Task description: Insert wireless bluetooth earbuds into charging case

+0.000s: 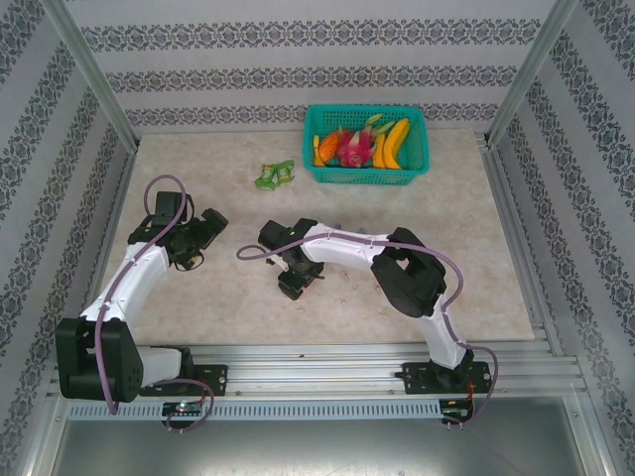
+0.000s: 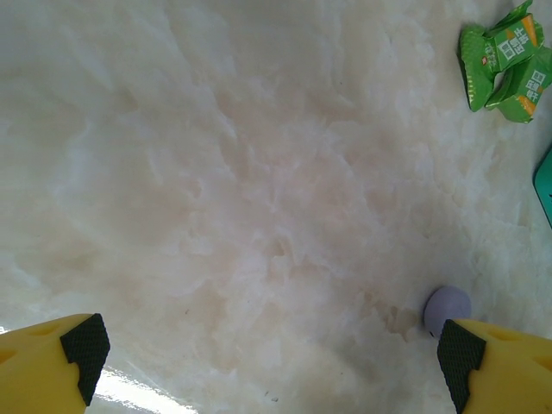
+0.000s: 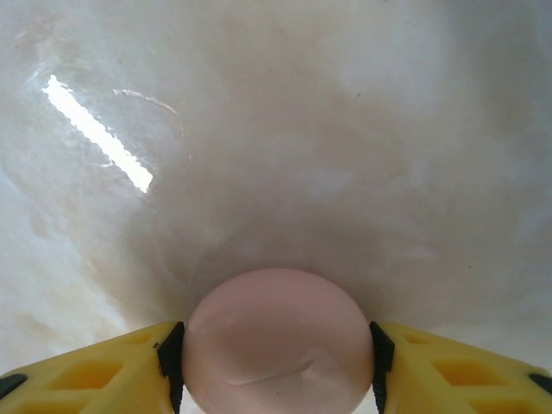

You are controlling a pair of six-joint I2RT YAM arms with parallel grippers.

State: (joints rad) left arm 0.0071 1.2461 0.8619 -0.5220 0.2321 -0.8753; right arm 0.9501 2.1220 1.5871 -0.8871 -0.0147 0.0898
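Note:
A pale pink round charging case [image 3: 276,319] lies on the marble table between the yellow fingers of my right gripper [image 3: 276,355]. Both black pads touch its sides. In the top view the right gripper [image 1: 293,278] points down at the table's middle and hides the case. My left gripper [image 1: 203,233] hovers to the left, and in its wrist view the left gripper [image 2: 272,349] stands wide open over bare table. A small lilac round thing [image 2: 447,306] lies just beyond its right fingertip [image 2: 461,354]; I cannot tell whether it is a case or a bud. The earbuds are out of view.
Green printed packets lie at the back of the table, and the green packets [image 2: 504,60] also show at the upper right of the left wrist view. A teal basket [image 1: 367,177] of toy fruit stands at the back right. Metal rails border the table.

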